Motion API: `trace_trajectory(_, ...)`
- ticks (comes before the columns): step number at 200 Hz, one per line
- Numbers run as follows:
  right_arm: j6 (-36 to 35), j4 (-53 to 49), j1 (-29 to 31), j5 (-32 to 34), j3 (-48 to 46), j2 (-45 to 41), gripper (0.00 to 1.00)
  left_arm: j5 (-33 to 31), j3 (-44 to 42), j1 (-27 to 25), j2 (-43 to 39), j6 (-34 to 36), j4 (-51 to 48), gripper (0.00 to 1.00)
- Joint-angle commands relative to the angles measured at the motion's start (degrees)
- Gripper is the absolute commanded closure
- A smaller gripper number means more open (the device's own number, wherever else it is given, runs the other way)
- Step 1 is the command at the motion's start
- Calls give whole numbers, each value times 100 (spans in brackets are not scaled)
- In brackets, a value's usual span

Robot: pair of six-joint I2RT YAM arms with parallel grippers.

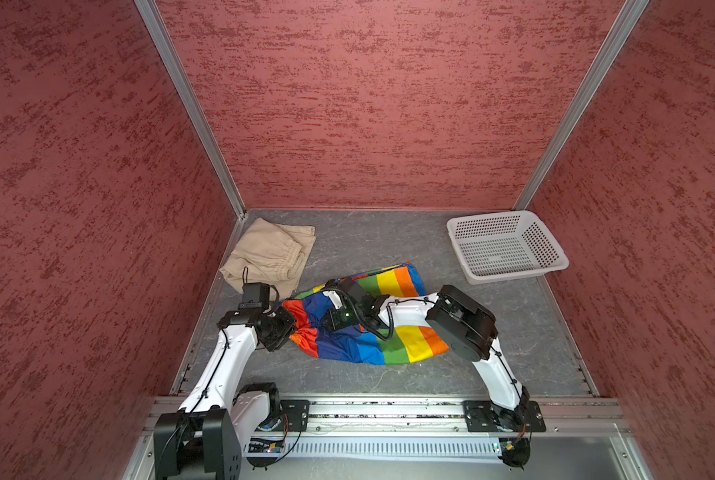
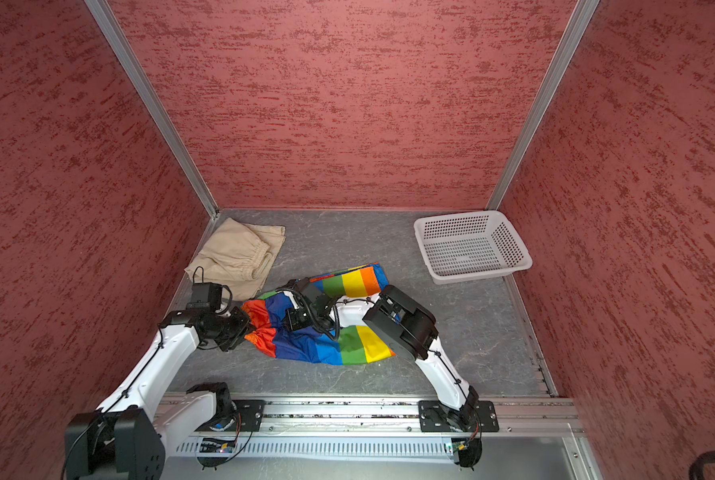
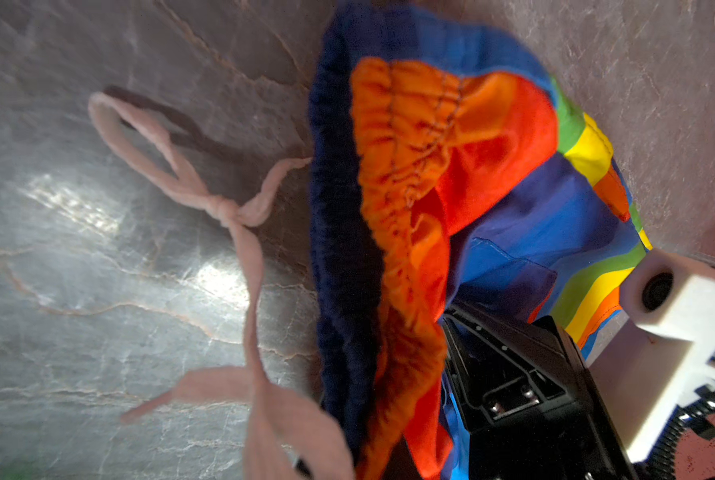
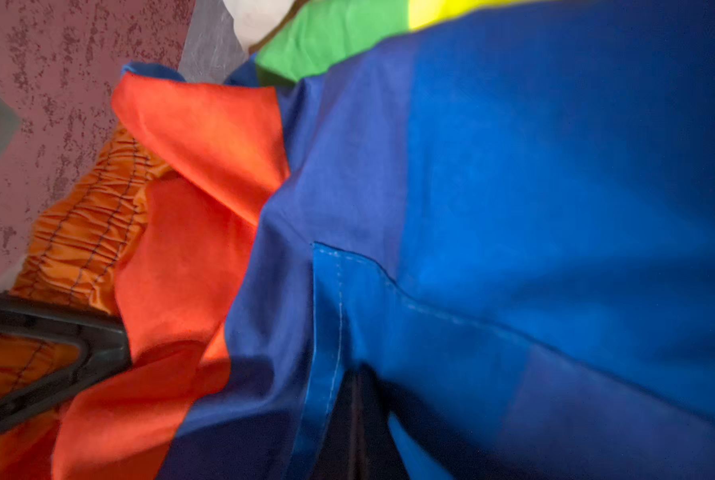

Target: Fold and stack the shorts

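The left fingers (image 4: 77, 357) are closed almost fully on the gathered orange waistband of the rainbow shorts (image 1: 389, 349), and the orange cloth lies on both sides of the dark fingertip. The right fingers (image 4: 355, 419) are closed too. They pinch the dark blue cloth just beside a stitched pocket edge, and this cloth folds in around them. The two pairs of fingers are near each other, the left at the waist end of the garment and the right a little further in, on the blue stripe. From the right fingers, the two legs of the rainbow shorts (image 2: 347, 345) spread away over the grey tabletop (image 1: 389, 241) with their green, yellow and orange stripes, and the right arm passes above them. Just beside the left fingers, on the side away from the right fingers, the pale drawstring (image 3: 222, 205) lies knotted on the tabletop (image 3: 98, 291). Behind the left fingers, in the far corner, the beige shorts (image 1: 268, 249) lie folded with the gathered waist turned up, near the rainbow pair in both top views. Well apart from the right fingers, a white basket (image 1: 542, 245) with holes stands in the other far corner.
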Motion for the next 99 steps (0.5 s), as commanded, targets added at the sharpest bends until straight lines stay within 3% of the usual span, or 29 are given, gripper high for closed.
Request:
trace_trajectory(1,-398,-416,8,-51,160,-108,100,-37,156,-60,8,13,48,94)
trace_trajectory(26,-897,-750,-228,428,-127,-864,100,-58,203,-63,-47,38,-47,94)
trace_trajectory(51,-959,-746,-641,692,-766,-1682,100,-81,235,-69,-132,47,-131,94)
trace_trajectory(76,-748,-486,-877,498,-1393,-2208,100,-167,330,-92,-167,71,-270,94)
trace_trajectory(99,-767,-201,-722,-72,-1764,-2447,98,-288,436,-104,-170,112,-392,94)
